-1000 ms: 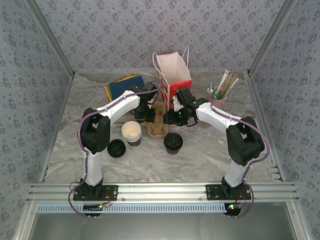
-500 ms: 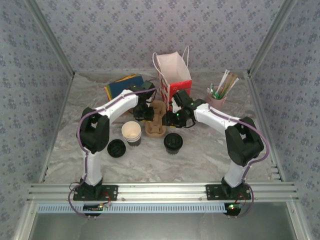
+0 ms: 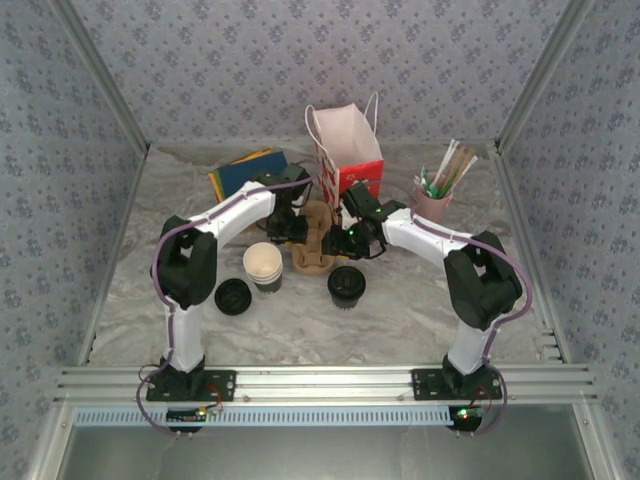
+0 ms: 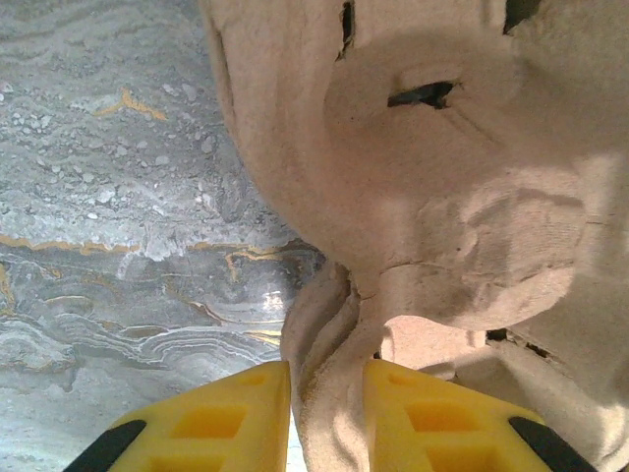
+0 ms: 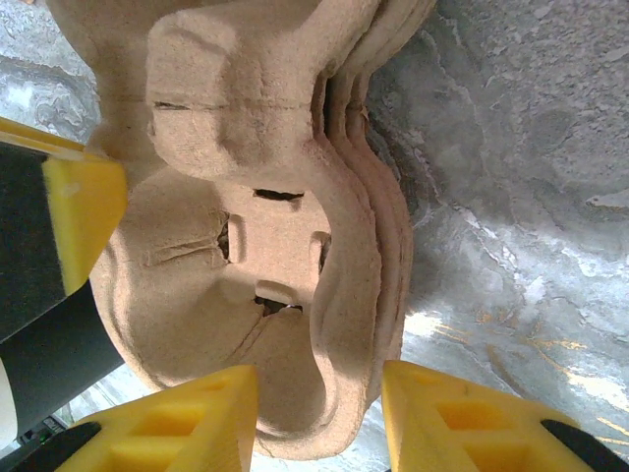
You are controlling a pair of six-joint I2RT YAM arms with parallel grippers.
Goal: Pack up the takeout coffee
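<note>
- The right gripper [image 5: 319, 403] has been shifted toward 9 o'clock, not yet clamped on the carrier [image 3: 312, 243].
- The left gripper [image 4: 326, 393] is kept part open at its rim.
- The coffee [image 3: 346, 285], at the carrier's 5 o'clock, is not yet loaded.

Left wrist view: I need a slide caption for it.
Left gripper is part open at a rim of the pulp cup carrier, marbled tabletop behind.
</note>
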